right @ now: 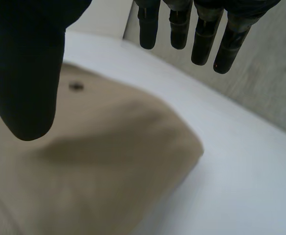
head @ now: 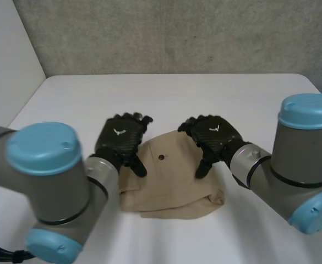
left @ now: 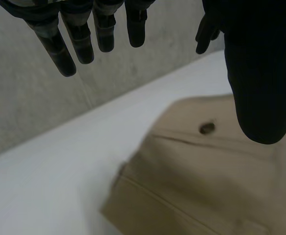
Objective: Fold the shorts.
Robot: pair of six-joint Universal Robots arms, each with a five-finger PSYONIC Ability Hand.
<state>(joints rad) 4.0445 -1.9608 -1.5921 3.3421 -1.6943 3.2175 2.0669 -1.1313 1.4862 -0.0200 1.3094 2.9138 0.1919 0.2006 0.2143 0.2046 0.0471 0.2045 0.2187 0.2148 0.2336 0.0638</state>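
Note:
The tan shorts [head: 169,184] lie folded into a compact bundle at the table's middle front, with a dark button [head: 161,157] on top. My left hand [head: 119,137] hovers over the bundle's left side, fingers straight, holding nothing. My right hand [head: 213,135] hovers over its right side, likewise open. From the left wrist, the shorts [left: 206,181] and the button [left: 207,128] lie below the thumb [left: 260,88], apart from the fingers [left: 79,34]. Seen from the right wrist, the shorts [right: 94,176] lie under the thumb [right: 28,83], clear of the fingers [right: 201,29].
The white table [head: 205,99] stretches around the bundle, bare at the back and on both sides. A grey concrete wall stands behind its far edge. Both forearms come in low over the table's near corners.

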